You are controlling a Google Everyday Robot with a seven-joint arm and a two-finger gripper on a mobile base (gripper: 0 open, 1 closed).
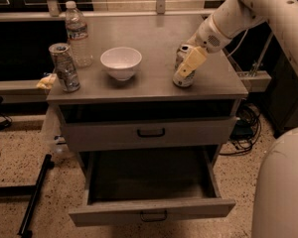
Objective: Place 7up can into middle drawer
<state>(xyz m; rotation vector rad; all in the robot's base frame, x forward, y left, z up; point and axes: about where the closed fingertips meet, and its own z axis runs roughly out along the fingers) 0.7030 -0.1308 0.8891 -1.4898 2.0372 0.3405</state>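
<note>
while the middle drawer (188, 208) stands pulled out from the cabinet's front, the cabinet (154, 36) carries four items on its flat grey top.

1. robot body (283, 187): a white rounded mass in front of the cabinet's right front corner.
2. arm (236, 15): white, reaching down from beyond the cabinet's right rear corner and over the right part of the cabinet top.
3. middle drawer: the lower handled drawer of the cabinet, open, with its dark interior exposed. its front panel bears a small black bar handle at mid-width.
4. upper drawer (203, 132): flush with the cabinet front, directly under the dark slot below the cabinet top, with a like black handle.
5. bowl (120, 62): white, upright, near the centre of the cabinet top.
6. bottle (77, 33): clear water bottle, upright at the cabinet's left rear.
7. dark can (64, 67): patterned silver, upright at the cabinet's left front edge.
8. 7up can (181, 79): upright on the right front part of the cabinet top, not in any drawer.
9. gripper (187, 66): pale yellow, over the right front of the cabinet top, lying across the near side of the 7up can. it is not yet closed on the 7up can.
10. yellow object (46, 82): on the ledge just beside the cabinet's left side.
</note>
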